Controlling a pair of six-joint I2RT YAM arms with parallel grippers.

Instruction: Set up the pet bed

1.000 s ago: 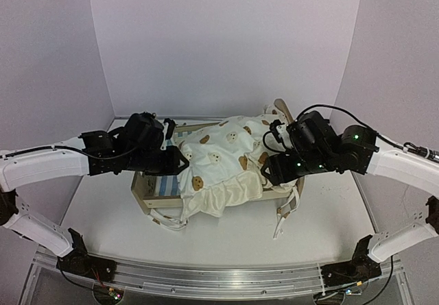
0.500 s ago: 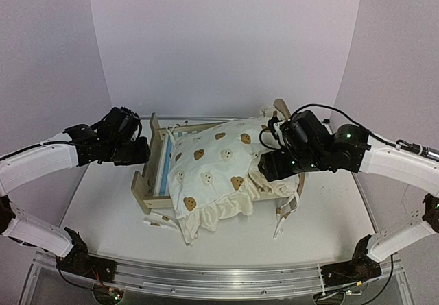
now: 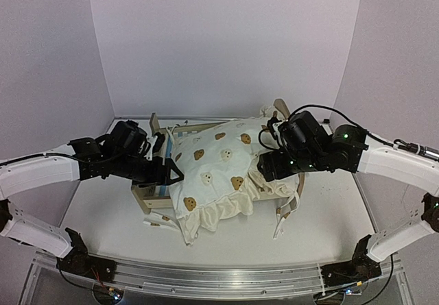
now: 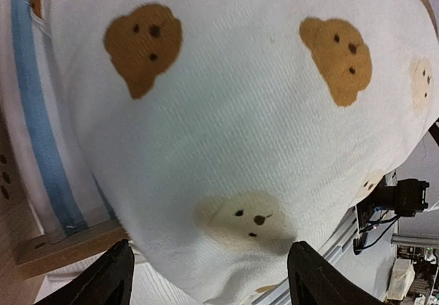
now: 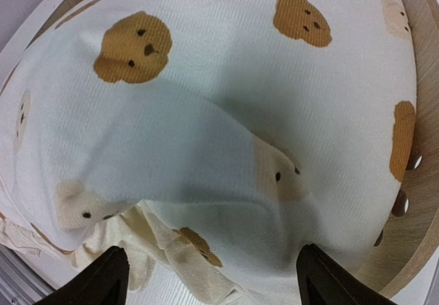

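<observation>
The pet bed [image 3: 145, 197] stands mid-table, its headboard [image 3: 280, 106] at the right and a strip of blue-striped mattress [image 3: 164, 181] showing at the left. A cream bear-print quilt [image 3: 219, 164] lies over most of it, spilling off the front. My left gripper [image 3: 175, 175] is open at the quilt's left edge. In the left wrist view, quilt [image 4: 233, 127], mattress edge [image 4: 38, 120] and frame rail [image 4: 62, 247] lie ahead of the wide-apart left gripper [image 4: 212, 284]. My right gripper [image 3: 263, 169] is open at the quilt's right side. There the right gripper [image 5: 216, 284] faces the quilt [image 5: 226, 106] beside the headboard [image 5: 405, 243].
Cream ruffle and tie straps [image 3: 162, 220] trail onto the table in front of the bed, and more straps [image 3: 284, 212] hang at its right end. Pale walls close in the back and sides. A metal rail [image 3: 219, 277] runs along the near edge.
My left gripper let go of the quilt, drew back to the left, then returned to the quilt's left edge with jaws wide. The quilt settled flatter over the bed. The right jaws widened slightly.
</observation>
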